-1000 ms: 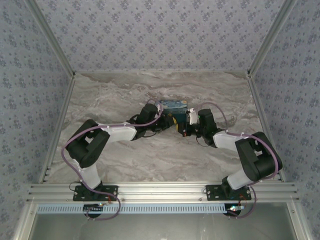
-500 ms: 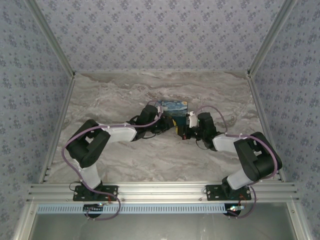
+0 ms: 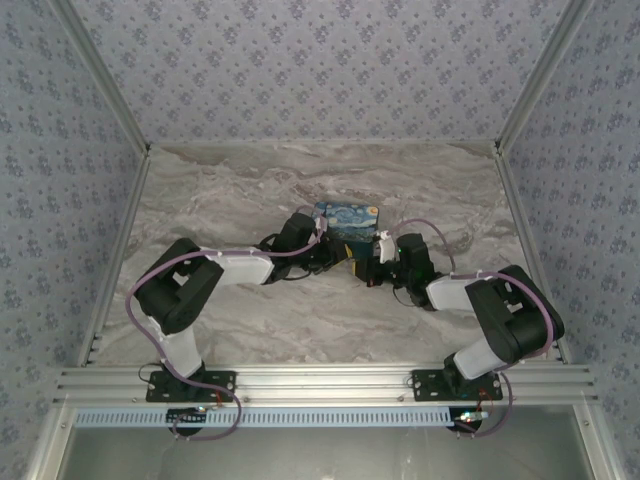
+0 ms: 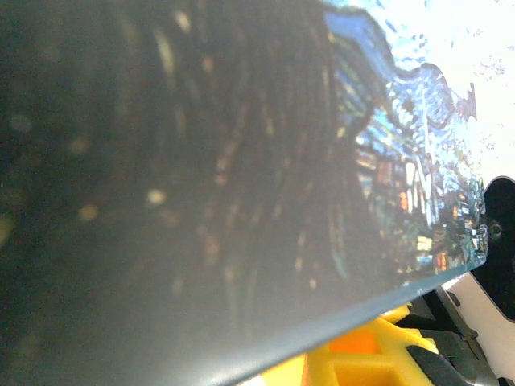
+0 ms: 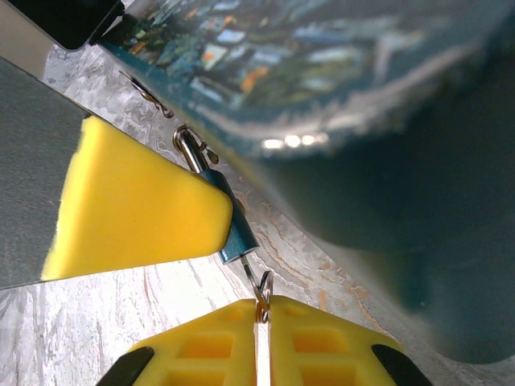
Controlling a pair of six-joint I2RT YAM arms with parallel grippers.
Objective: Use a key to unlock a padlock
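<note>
Since the earlier frame the right pincer (image 3: 366, 268) and left pincer (image 3: 335, 256) had drawn toward the near edge; the padlock (image 5: 235, 237) hung just beside the painted box (image 5: 322, 72); the key (image 5: 256, 288) met its lower end, pinched between the right pincer's nearly closed pads; a yellow pad (image 5: 137, 209) of the left pincer lay against the padlock, its grip unclear.

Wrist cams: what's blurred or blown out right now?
Left wrist: the painted starry-night box sits so close it is dark and soft, and the top right corner is blown out white. Right wrist: the box is a blur with glare spots, while the small blue padlock with silvery shackle is sharp.
</note>
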